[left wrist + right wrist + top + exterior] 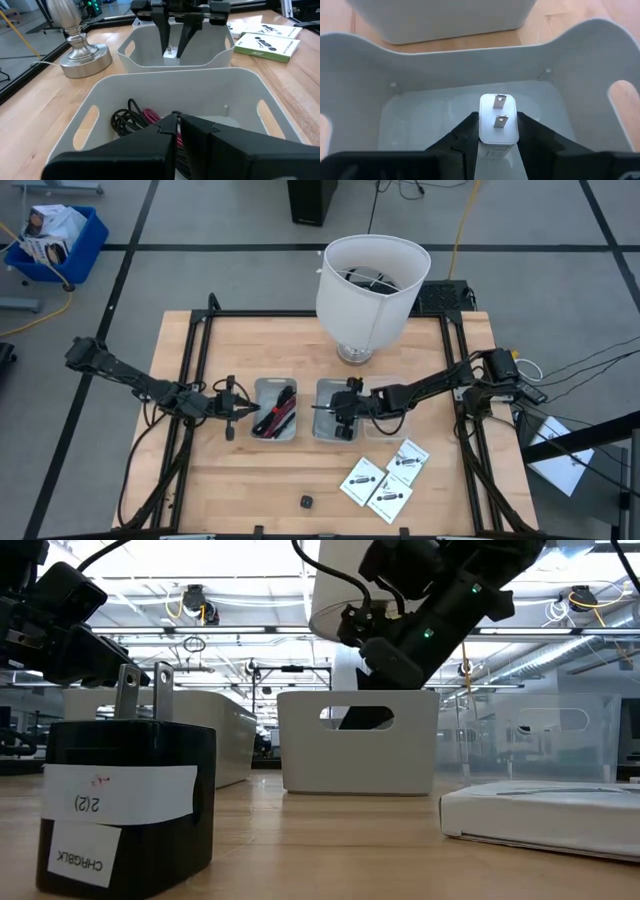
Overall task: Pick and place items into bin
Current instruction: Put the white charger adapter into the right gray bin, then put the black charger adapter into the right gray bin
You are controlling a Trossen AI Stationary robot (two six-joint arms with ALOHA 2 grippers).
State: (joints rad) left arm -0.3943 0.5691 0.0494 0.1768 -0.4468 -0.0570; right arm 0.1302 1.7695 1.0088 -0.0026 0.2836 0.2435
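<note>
My right gripper [345, 416] [497, 117] points down into the right white bin [322, 387] [420, 65], opening around a small white plug block [498, 131] [171, 50] whose two metal prongs face up. My left gripper [232, 410] [178, 121] is shut and hovers at the left side of the left white bin [262, 384] [185, 75]. Black and red coiled cables [276, 416] [135, 120] lie in that left bin. A black cube plug [307, 502] [125, 800] stands on the table near the front edge. White printed packets [385, 480] [545, 810] lie flat on the table. My right gripper is letting go of the white plug block at its two opposite side faces [482, 131], one finger [465, 135] on each side. The fingers come from above, pointing down into the bin. The block sits upright with its prongs up; whether its underside touches the bin floor I cannot tell.
A table lamp with a white shade [370, 275] and silver base [82, 57] stands behind the bins. A clear bin [540, 735] sits right of the white ones. Bare wood lies in front of the bins, around the cube and packets.
</note>
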